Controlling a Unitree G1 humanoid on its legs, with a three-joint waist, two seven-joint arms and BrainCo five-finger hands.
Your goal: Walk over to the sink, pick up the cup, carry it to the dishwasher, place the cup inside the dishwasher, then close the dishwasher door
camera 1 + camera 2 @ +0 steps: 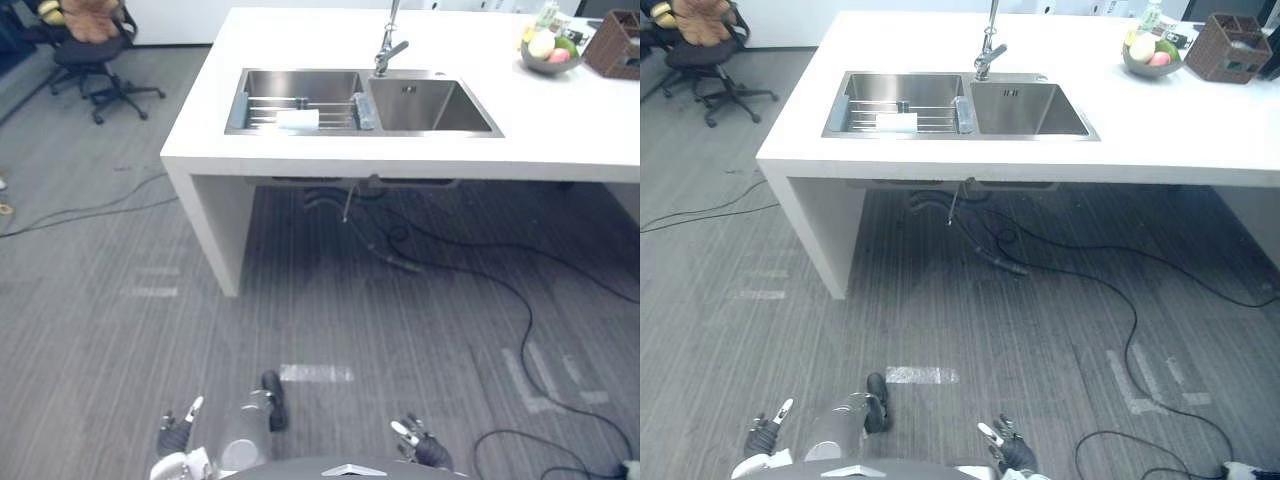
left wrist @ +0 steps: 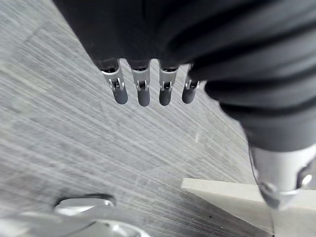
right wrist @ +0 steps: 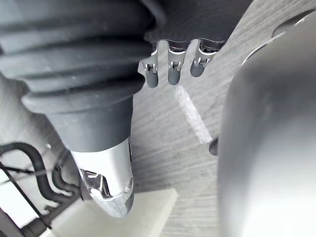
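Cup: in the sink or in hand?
In the sink: cup rests on its rack; left robot hand and right robot hand hang open, empty.

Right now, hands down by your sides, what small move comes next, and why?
Probably a step forward toward the stainless steel double sink: the white cup lies on the wire rack in its left basin, far beyond the open, empty left hand and right hand.

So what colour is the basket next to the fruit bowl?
Dark brown and woven; the right eye view shows the basket best.
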